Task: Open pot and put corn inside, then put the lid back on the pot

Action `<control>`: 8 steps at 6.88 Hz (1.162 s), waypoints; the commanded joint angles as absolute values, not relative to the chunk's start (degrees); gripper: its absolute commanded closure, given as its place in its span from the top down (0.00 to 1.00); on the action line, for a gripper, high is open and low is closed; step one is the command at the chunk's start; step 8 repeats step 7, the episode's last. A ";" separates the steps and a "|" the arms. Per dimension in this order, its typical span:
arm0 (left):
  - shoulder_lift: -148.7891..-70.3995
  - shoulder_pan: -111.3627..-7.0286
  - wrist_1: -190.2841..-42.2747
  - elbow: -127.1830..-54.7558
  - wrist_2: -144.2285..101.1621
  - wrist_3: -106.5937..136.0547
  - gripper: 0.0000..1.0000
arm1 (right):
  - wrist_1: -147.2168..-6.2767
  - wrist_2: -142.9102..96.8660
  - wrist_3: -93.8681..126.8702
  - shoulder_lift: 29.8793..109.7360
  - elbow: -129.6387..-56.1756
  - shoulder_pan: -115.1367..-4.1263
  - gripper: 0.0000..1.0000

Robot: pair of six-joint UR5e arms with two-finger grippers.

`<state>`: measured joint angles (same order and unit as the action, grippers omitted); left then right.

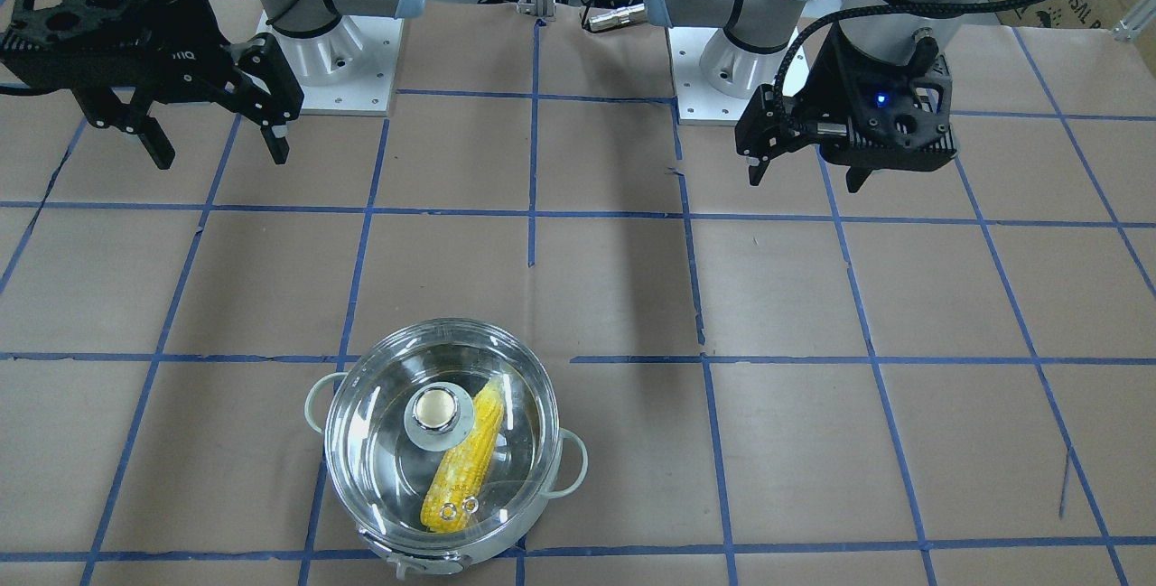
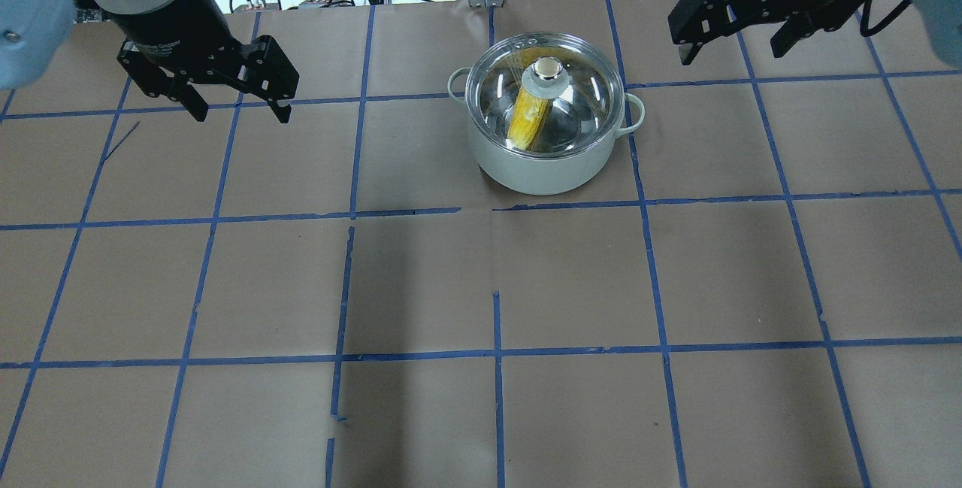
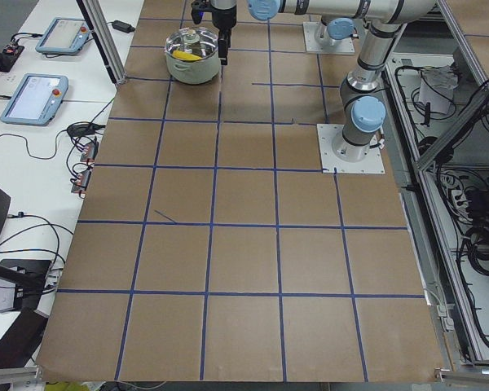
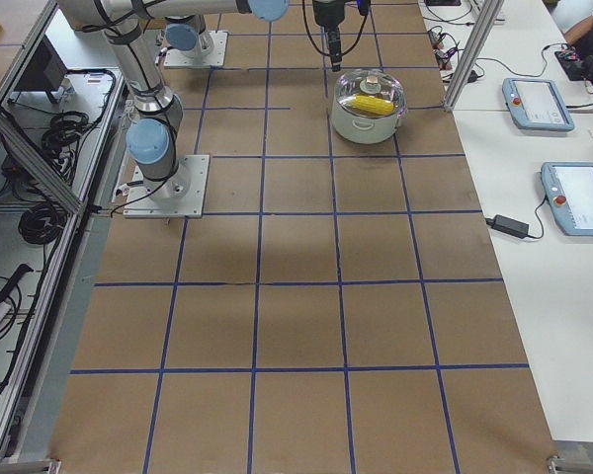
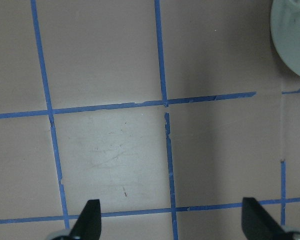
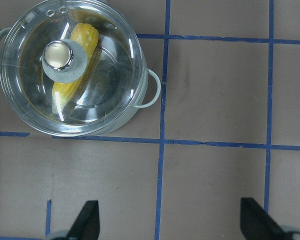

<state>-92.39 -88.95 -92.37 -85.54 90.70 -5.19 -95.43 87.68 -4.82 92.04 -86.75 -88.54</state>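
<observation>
The pot (image 2: 541, 168) stands at the far middle of the table, with the clear glass lid (image 2: 575, 101) seated on it and the silver knob (image 2: 549, 68) on top. The yellow corn (image 2: 526, 119) lies inside, seen through the glass. The front view shows the pot (image 1: 424, 552), the lid (image 1: 379, 428) and the corn (image 1: 465, 469) too. My left gripper (image 2: 242, 113) hangs open and empty, well to the pot's left. My right gripper (image 2: 730, 53) hangs open and empty to the pot's right. In the right wrist view the lidded pot (image 6: 152, 92) lies ahead of the open right gripper (image 6: 171, 222).
The table is brown paper with a blue tape grid (image 2: 496, 353). The arm bases (image 1: 330, 71) sit at the robot's side. In the left wrist view the pot's edge (image 5: 295, 35) shows at top right, beyond the open left gripper (image 5: 172, 220). Cables and pendants lie off the table (image 3: 37, 94).
</observation>
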 commanded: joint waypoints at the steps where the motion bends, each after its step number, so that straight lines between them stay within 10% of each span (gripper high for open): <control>1: -92.46 -88.95 -92.37 -85.52 90.70 -5.19 1.00 | -95.27 87.80 -4.92 91.15 -86.05 -89.03 1.00; 8: -92.46 -88.95 -92.29 -85.52 90.70 -5.19 1.00 | -96.16 87.89 -5.27 86.39 -82.97 -90.88 1.00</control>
